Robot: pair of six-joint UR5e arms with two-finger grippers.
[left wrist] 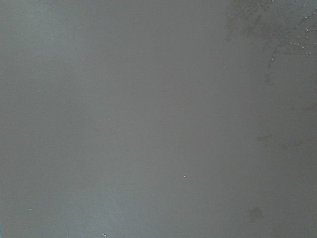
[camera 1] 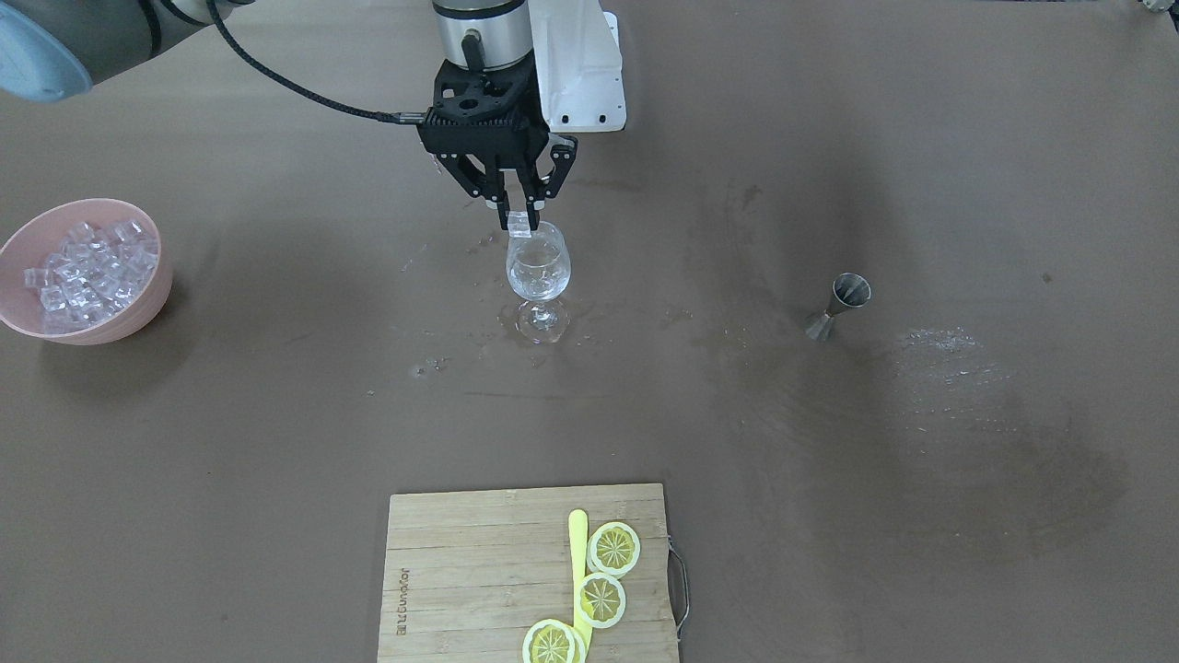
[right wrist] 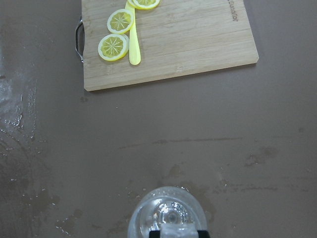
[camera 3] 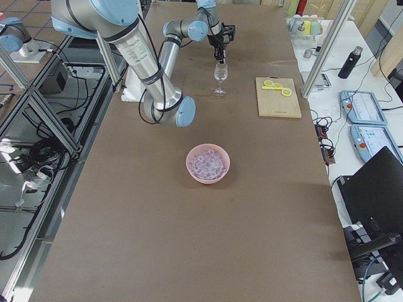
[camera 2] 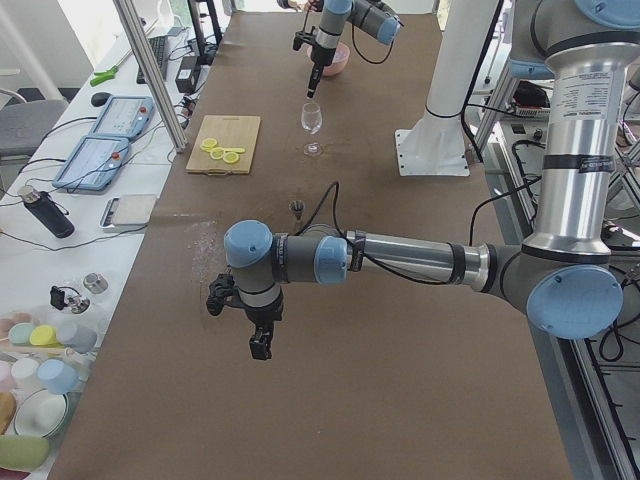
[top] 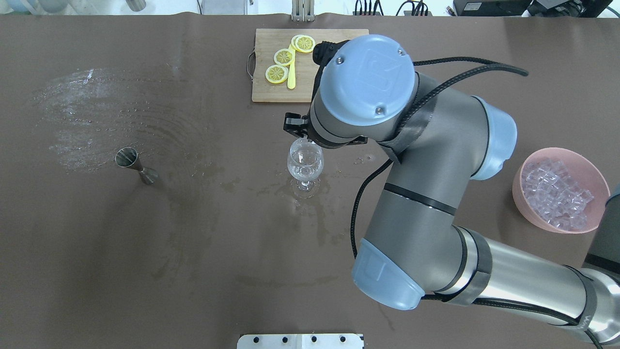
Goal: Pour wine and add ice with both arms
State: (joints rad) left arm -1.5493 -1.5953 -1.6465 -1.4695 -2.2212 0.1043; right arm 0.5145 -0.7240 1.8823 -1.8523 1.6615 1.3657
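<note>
A clear stemmed glass (camera 1: 538, 276) stands mid-table with something clear low in its bowl; whether that is wine I cannot tell. My right gripper (camera 1: 519, 219) hangs just over its rim, shut on one cube of ice (camera 1: 519, 225). In the right wrist view the glass (right wrist: 168, 215) sits at the bottom edge with the cube (right wrist: 177, 231) over it. More ice (camera 1: 92, 267) is piled in a pink bowl (camera 1: 147, 308). The left gripper (camera 2: 258, 352) shows only in the exterior left view, over bare table far from the glass; its state I cannot tell.
A steel jigger (camera 1: 838, 306) stands on the table's left-arm side, near a wet patch (camera 1: 949, 354). A bamboo cutting board (camera 1: 461, 571) with lemon slices (camera 1: 612, 548) and a yellow knife lies on one side of the glass. The white stand (camera 2: 440, 150) rises on the other side.
</note>
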